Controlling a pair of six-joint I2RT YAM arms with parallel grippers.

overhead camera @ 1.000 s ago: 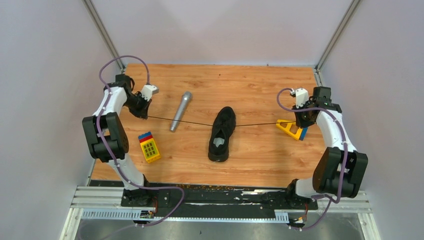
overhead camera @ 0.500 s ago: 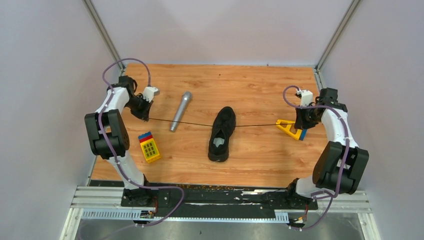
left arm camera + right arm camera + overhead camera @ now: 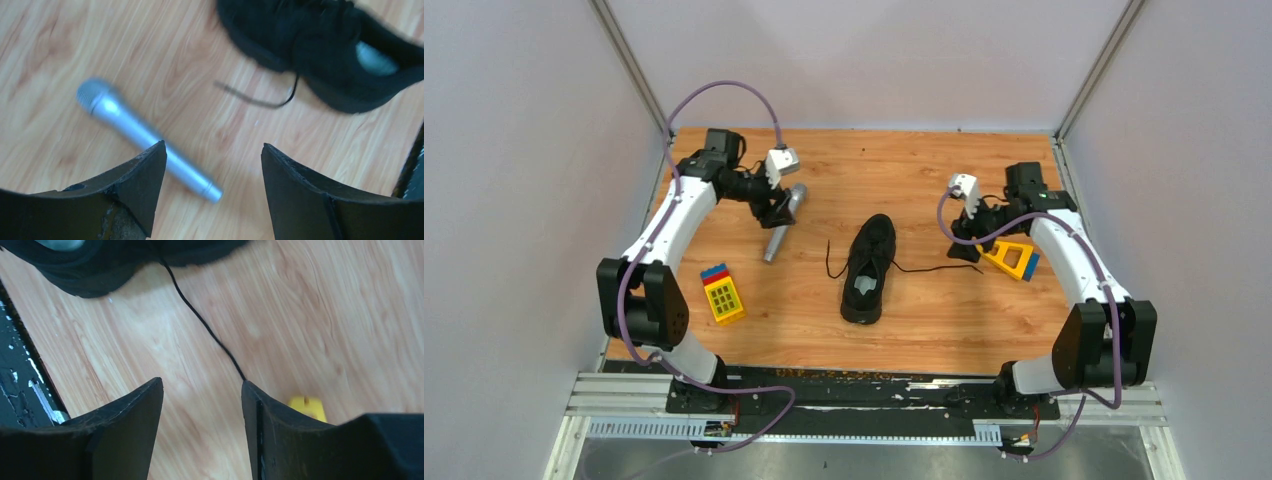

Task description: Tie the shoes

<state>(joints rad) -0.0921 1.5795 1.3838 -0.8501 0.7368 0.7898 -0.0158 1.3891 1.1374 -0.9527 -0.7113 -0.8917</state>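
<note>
The left jaws stand spread wide with nothing between them, hovering over the head end of the silver microphone. The right jaws are spread too, and empty. On the wood under them one black lace trails out from the shoe and disappears behind the tip of one finger; whether it touches that finger cannot be told. The shoe lies on the surface between the two sets of jaws, apart from both, toe toward the far edge and pale insole showing. Its other lace lies loose on the microphone side. A yellow wedge toy sits just beside the right jaws. A yellow block toy lies well nearer the arm bases on the left.
</note>
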